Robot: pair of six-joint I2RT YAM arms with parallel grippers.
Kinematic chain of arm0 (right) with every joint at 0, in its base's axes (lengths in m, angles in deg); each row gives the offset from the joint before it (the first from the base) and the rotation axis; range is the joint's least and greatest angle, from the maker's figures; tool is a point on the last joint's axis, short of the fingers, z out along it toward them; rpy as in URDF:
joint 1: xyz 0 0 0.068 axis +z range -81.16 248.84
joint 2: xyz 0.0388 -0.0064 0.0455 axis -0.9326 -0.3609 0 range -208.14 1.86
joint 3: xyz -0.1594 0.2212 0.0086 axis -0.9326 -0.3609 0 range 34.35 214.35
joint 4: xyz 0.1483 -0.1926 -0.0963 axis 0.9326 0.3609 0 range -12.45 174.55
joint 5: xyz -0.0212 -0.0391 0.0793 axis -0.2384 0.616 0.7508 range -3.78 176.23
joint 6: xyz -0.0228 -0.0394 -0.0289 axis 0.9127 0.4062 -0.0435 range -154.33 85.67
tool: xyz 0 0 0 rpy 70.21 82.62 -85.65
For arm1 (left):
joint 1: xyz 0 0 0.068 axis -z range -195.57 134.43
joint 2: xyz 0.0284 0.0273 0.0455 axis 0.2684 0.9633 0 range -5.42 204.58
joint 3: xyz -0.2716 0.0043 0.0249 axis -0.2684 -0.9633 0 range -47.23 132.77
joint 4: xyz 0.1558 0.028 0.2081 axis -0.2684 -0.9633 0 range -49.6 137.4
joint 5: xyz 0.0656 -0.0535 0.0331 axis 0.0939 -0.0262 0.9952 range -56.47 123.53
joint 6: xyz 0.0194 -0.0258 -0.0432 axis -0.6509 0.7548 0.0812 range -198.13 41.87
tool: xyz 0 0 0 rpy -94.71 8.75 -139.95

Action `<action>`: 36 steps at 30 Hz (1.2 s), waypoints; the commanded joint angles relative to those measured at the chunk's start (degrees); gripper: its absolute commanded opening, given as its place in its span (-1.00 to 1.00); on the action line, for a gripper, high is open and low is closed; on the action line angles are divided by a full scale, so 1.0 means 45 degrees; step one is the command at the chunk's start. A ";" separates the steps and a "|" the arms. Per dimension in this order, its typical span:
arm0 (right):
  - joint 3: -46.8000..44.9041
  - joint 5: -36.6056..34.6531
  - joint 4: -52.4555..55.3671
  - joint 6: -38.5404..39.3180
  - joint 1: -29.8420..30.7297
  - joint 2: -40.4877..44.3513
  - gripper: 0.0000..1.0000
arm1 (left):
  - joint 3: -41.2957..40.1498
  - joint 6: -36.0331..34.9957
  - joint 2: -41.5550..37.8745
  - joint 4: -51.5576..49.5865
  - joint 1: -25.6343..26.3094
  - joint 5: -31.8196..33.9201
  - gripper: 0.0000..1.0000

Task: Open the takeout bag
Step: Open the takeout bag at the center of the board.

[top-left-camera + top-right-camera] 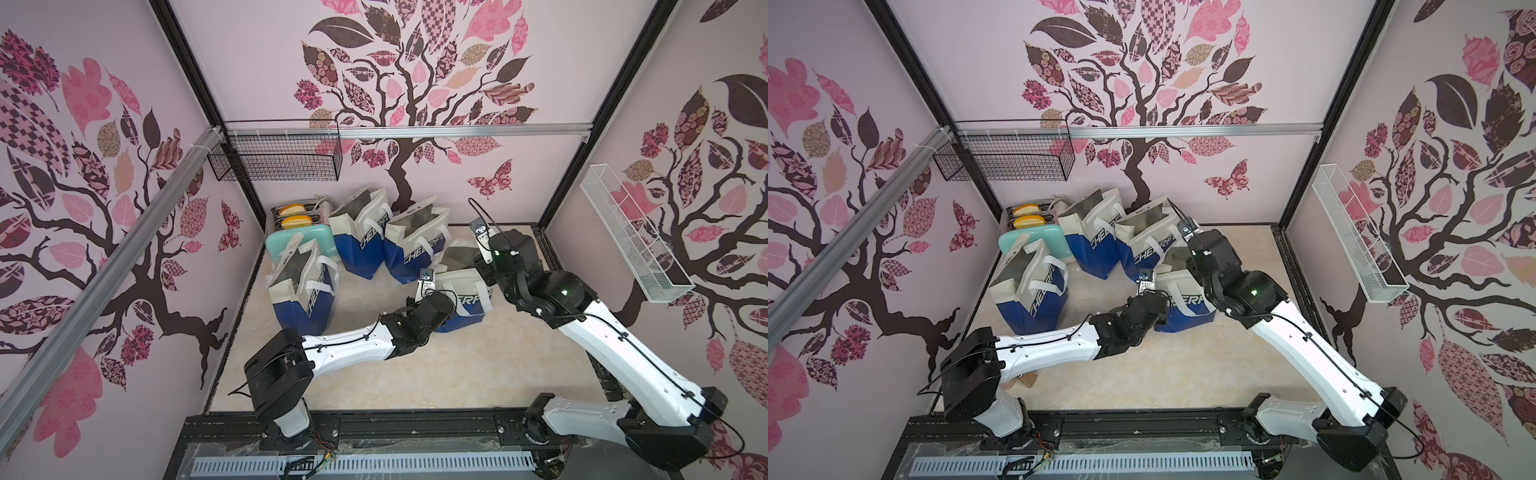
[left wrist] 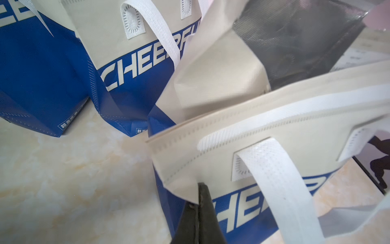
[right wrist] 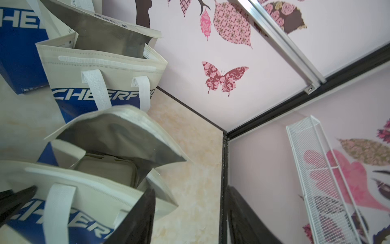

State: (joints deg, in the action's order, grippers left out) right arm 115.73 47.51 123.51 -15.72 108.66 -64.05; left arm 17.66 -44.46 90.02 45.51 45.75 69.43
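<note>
While your arms meet over the marbled tabletop, the other bags, blue below and cream above, stand open beyond both sets of jaws. A mint toaster sits farther off, past the left gripper.

Your takeout bag stands between the two grippers, right against the left fingertips and just below the right gripper. Its mouth gapes, and the silver lining of the far flap shows beyond the right jaws. A beige container lies inside.

Your left jaws are pressed together, tips against the bag's front wall just beside a white handle. You cannot tell whether any fabric is pinched between them. Your right jaws stand wide apart, with the bag's near wall showing between the two fingers.

White slanted lettering crosses the blue band next to the left jaws, partly covered by the handle and fingers. On the neighbouring bag past those jaws the same print reads "CHEER" before a handle cuts it off. Small white characters at that bag's base are too small to read.
</note>
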 commanded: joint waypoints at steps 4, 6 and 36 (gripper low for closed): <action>-0.1925 0.0051 0.0701 -0.4176 -0.0073 0.2795 0.10 | 0.0791 0.0887 0.1449 0.0846 -0.0033 -0.0066 -1.00; -0.2788 0.0051 0.0702 -0.5094 -0.0073 0.3815 0.04 | 0.1109 0.1005 0.1903 0.0985 -0.0033 -0.0307 -1.00; -0.8273 0.1763 -0.1082 -1.0624 -0.4640 0.5539 0.62 | -0.6861 -0.4675 -0.6661 0.2903 -0.2357 -0.1537 0.79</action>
State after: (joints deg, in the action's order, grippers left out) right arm 79.67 48.55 122.22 -59.76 91.87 -38.52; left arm -9.77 -59.71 64.78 58.41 35.63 58.33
